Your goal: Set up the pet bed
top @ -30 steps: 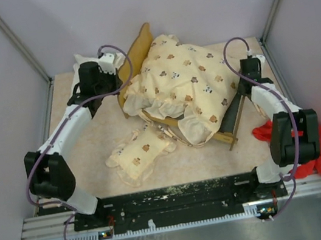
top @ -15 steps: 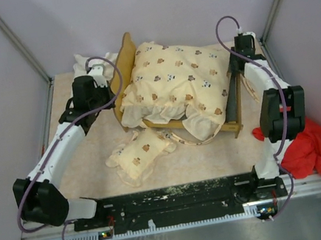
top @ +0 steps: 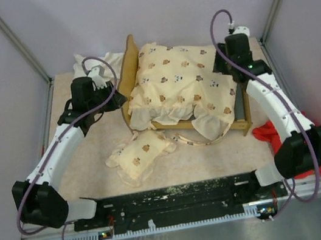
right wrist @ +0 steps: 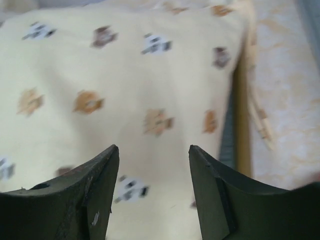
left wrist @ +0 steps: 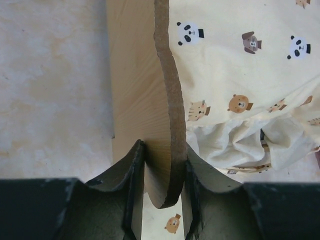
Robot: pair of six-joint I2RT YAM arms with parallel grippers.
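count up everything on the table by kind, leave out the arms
wooden bed frame: 1
animal-print cushion: 1
small matching pillow: 1
cloths: 2, the white cloth and the red cloth
total: 5

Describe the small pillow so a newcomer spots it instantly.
Find the wooden bed frame mid-table. Just in front, toward the arm bases, lies the small pillow. Same animal print as the cushion, but smaller and off the bed.
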